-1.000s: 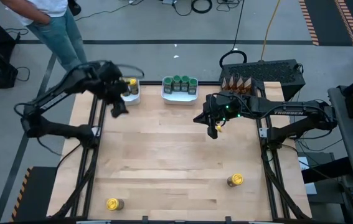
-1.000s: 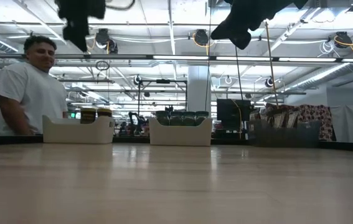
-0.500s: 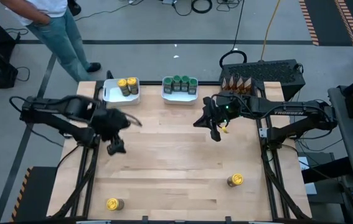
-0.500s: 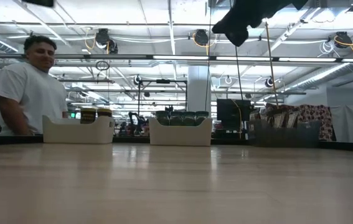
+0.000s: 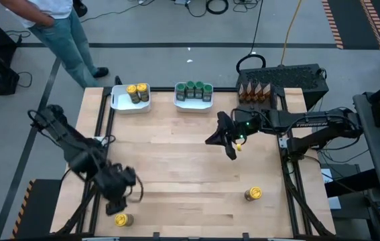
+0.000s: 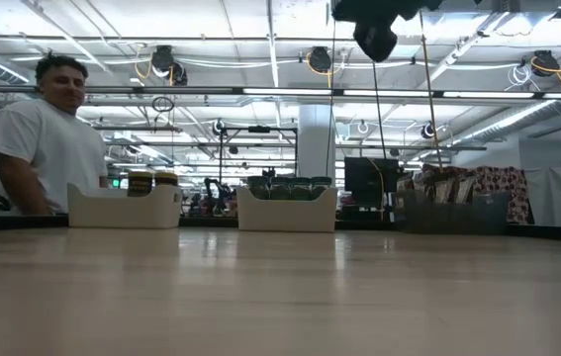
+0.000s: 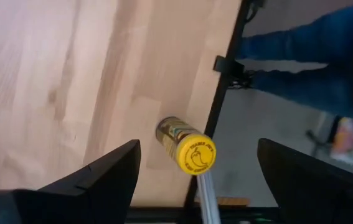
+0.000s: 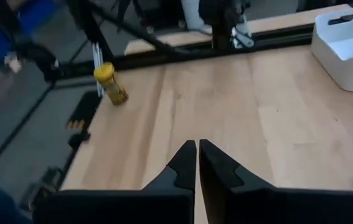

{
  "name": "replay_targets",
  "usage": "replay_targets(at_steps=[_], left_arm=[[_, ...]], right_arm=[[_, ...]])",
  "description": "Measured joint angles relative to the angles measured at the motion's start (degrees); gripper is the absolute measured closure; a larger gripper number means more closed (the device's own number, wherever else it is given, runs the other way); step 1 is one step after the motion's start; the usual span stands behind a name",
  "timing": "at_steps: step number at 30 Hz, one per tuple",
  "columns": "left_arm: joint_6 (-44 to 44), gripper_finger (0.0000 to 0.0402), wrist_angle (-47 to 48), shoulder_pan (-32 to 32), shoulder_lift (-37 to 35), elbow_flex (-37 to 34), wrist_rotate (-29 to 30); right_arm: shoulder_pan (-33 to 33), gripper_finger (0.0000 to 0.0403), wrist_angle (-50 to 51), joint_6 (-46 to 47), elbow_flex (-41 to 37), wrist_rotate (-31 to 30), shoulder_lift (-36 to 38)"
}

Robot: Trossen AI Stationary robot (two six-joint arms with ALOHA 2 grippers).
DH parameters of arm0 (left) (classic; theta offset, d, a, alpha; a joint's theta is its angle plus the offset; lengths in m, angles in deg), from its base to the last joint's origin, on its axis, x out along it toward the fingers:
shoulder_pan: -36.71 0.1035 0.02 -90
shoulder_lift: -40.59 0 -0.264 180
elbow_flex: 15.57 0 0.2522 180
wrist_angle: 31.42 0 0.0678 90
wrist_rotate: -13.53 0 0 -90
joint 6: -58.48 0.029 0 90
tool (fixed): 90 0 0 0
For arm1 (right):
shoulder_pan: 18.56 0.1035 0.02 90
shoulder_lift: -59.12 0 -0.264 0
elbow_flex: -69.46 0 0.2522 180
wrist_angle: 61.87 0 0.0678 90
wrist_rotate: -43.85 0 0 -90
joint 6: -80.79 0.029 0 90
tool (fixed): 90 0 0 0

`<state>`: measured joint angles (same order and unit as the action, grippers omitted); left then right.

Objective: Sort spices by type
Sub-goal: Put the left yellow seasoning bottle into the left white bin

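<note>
A yellow-lidded jar [image 5: 122, 219] stands upright near the table's near left corner; it also shows in the left wrist view [image 7: 185, 147]. My left gripper [image 5: 124, 197] hovers just above and beyond it, open and empty [image 7: 198, 149]. A second yellow-lidded jar [image 5: 252, 194] stands near the near right corner. My right gripper [image 5: 230, 144] hangs shut and empty over the table's right middle [image 8: 197, 146]. Yellow-lidded jars stand in the far-left white tray [image 5: 131, 97], green-lidded jars in the middle white tray [image 5: 194, 94], and brown packets in a dark box [image 5: 255, 90].
The three containers line the table's far edge. Dark rails run along the left and right edges. A person [image 5: 55, 27] stands beyond the far left corner and shows in the low view [image 6: 47, 138]. Bare wood lies across the table's middle.
My left gripper has swung from the far-left tray with the yellow-lidded jars toward the table's near edge, ending over the jar at the near left corner. My right gripper has turned slightly in place.
</note>
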<state>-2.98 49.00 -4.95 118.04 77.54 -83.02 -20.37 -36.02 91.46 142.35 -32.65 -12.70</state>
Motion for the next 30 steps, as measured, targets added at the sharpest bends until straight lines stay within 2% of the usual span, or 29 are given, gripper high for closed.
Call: replay_targets(at_steps=[6,11,17,26,30], left_arm=[[0.8,0.0077,-0.8,-9.3,5.8,0.0,3.4],[1.8,0.0077,-3.9,-14.7,10.0,0.0,4.2],[2.3,0.0077,-5.0,-16.7,13.2,0.0,7.7],[3.5,0.0077,-4.7,-18.4,17.1,0.0,11.4],[3.4,0.0077,-4.7,-18.4,18.6,0.0,12.0]], right_arm=[[4.0,0.0403,-3.2,6.7,0.0,-2.0,0.0],[8.0,0.0403,-3.3,9.7,0.0,-8.3,0.0],[11.0,0.0403,-3.5,11.4,0.0,-13.6,-0.3],[13.3,0.0403,-3.9,12.9,0.0,-13.8,-0.3],[14.2,0.0403,-3.8,12.9,0.0,-16.3,-0.3]])
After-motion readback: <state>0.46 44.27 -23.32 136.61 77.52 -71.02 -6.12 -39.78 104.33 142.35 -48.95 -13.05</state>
